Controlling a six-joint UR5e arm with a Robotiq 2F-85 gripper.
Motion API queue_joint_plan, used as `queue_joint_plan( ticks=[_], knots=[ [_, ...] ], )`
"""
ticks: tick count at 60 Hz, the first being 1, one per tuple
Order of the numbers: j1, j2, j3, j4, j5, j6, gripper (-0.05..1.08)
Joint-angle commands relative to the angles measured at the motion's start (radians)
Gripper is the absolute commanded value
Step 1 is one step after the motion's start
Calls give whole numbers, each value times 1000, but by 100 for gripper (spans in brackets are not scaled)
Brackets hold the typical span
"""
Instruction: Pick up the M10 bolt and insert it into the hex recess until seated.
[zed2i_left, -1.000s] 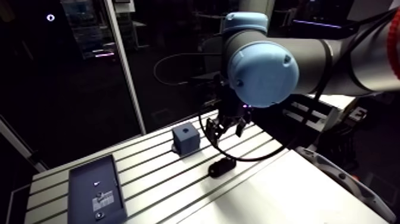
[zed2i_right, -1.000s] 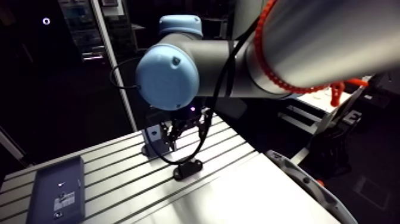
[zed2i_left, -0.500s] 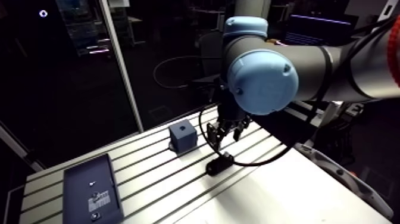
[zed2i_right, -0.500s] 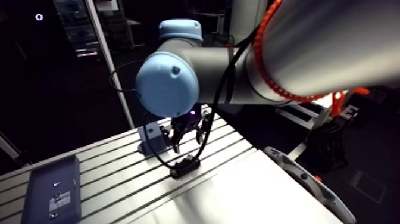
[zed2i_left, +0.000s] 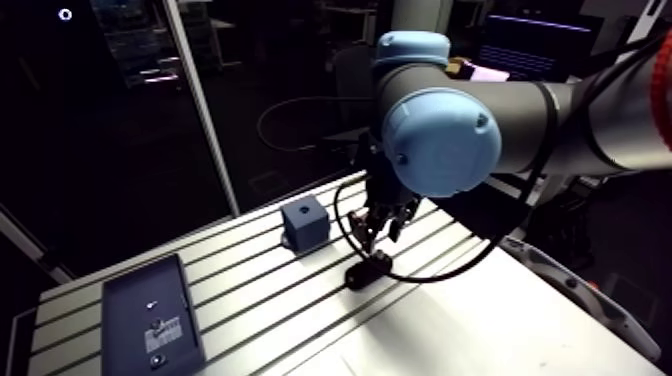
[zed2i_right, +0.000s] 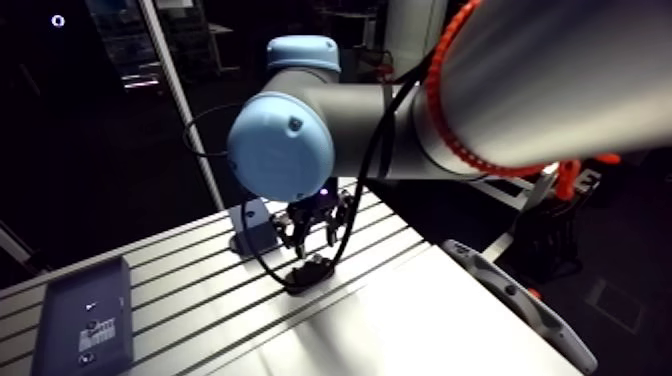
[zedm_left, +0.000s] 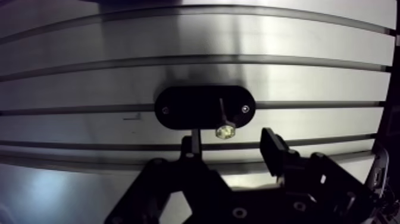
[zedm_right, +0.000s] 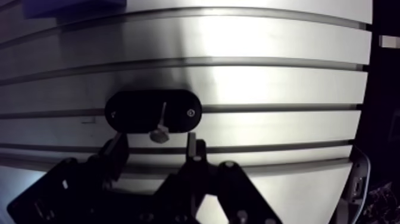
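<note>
"Black, that oval holder (zedm_left: 184, 108) ahead of the gripper (zedm_left: 233, 144). Is the bolt (zedm_left: 224, 131) in it?" asks one.

"Yes," says the other. "In the wrist view the bolt stands up out of the holder, close to one of its two small screws. The thin shank rises from the plate, the pale hex head is toward the camera, and it leans a little."

"And the fingers (zedm_left: 272, 152)?"

"Spread apart, one on each side of the bolt head, with bright table showing in the gaps. The head sits just ahead of the tips, nearer the thin finger than the broad one. I see neither touching it, so nothing is clamped."

"What does the holder rest on?"

"The slotted aluminium table (zedm_left: 178, 42). It lies lengthwise over one slot."

"Where is all that in the arm view?"

"The holder lies just right of the frame's centre. The gripper hangs directly over it, below the big light-blue joint cap. The blue block (zed2i_left: 305, 222) stands upright left of the gripper, a little below centre and apart from the holder. It has a dark hole in its top face, but I cannot tell whether that hole is hexagonal."

"Anything else?"

"A dark flat tray (zed2i_left: 150, 315) in the lower left of the frame, carrying a few pale items too small to identify."
</note>
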Motion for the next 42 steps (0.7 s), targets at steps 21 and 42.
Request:
queue_joint_plan(
  ticks=[21,42],
  knots=[
    [2,11,30,-41,-1,8,44],
    [3,13,41,-90,5,16,46]
  ],
)
